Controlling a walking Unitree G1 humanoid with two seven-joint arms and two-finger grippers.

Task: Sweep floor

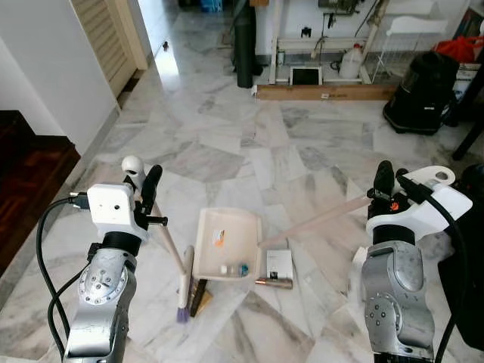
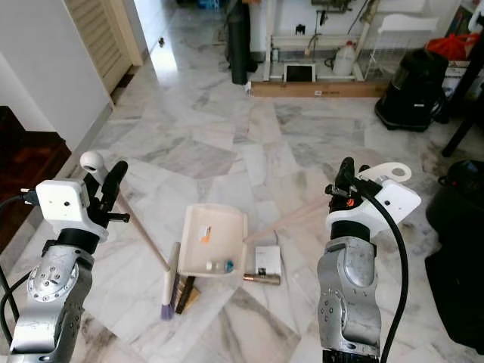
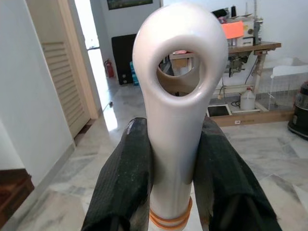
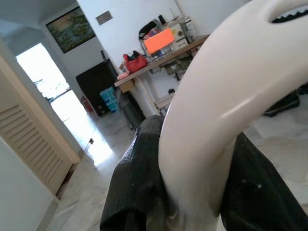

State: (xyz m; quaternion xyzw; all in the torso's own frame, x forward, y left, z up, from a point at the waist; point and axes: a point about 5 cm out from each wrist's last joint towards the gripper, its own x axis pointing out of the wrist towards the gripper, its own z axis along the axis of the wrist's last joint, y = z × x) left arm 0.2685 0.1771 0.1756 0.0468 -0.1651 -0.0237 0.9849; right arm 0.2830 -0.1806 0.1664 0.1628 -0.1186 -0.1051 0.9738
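Marble floor [image 1: 227, 136], grey-veined, carries a cream plastic dustpan [image 1: 227, 242] with small scraps inside, and a short white broom [image 1: 185, 283] stands just to its left with a beige stick rising to the left gripper [image 1: 144, 185]. From the left wrist, both black fingers [image 3: 125, 178] pinch the broom's white looped handle end [image 3: 180, 86]. From the right wrist, the right gripper [image 4: 192, 192] clamps the dustpan's curved white handle [image 4: 226, 101].

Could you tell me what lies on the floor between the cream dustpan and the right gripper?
In the left eye view, a small white box and a brown tube lie between the cream dustpan and the right gripper.
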